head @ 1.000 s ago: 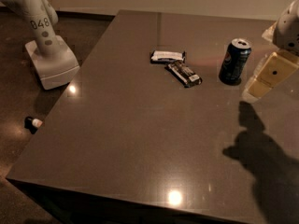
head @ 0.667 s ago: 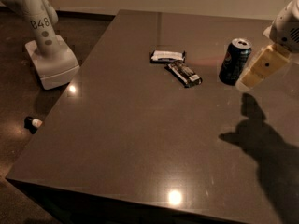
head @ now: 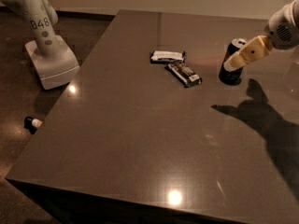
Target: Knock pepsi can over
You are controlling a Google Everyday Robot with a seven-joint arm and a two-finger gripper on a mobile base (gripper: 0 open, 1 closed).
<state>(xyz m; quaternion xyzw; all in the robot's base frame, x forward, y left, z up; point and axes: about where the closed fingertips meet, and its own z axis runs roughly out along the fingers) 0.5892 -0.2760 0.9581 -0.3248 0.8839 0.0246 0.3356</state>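
The pepsi can (head: 230,69) stands upright on the dark table (head: 140,139), at the far right. It is dark blue with a silver top. My gripper (head: 233,62) reaches in from the right edge, its cream fingers (head: 247,54) across the can's upper half and partly covering it. Its shadow falls on the table to the right of the can.
Two flat dark-wrapped snack bars (head: 183,73) (head: 167,56) lie left of the can. A white robot base marked 048 (head: 46,55) stands on the floor beyond the table's left edge. A small dark object (head: 32,123) lies on the floor.
My gripper has moved left from beside the can to its upper half. The can still stands upright.
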